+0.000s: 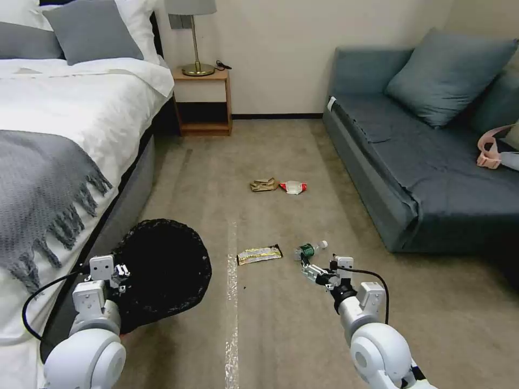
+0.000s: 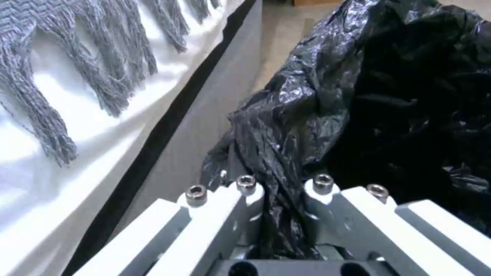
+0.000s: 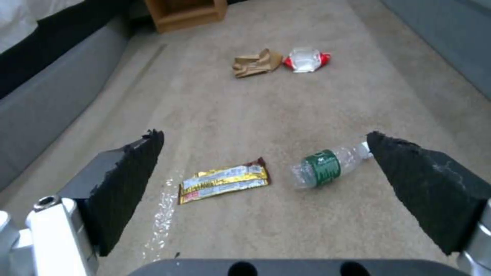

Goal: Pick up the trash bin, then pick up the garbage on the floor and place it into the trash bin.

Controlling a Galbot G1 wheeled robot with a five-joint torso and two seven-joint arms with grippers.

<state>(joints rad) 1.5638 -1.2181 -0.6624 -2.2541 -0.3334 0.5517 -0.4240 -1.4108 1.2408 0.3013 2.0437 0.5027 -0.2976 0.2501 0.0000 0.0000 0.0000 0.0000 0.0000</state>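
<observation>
My left gripper [image 1: 120, 273] is shut on the rim of the trash bin [image 1: 162, 270], whose black bag [image 2: 389, 99] bunches between the fingers and hides the bin's wall. The bin hangs tilted beside the bed. My right gripper [image 1: 307, 270] is open, raised above the carpet just short of the garbage. A yellow-and-black snack wrapper [image 3: 224, 183] and a green-labelled plastic bottle [image 3: 322, 168] lie between its pads [image 3: 128, 184] in the right wrist view. Farther off lie a brown paper scrap [image 1: 264, 185] and a red-and-white wrapper [image 1: 293, 187].
The bed [image 1: 48, 162] with a grey fringed throw borders the left, a blue sofa [image 1: 421, 162] the right. A wooden nightstand [image 1: 203, 102] with a lamp stands at the back wall. A strip of clear tape [image 1: 232, 302] runs along the carpet.
</observation>
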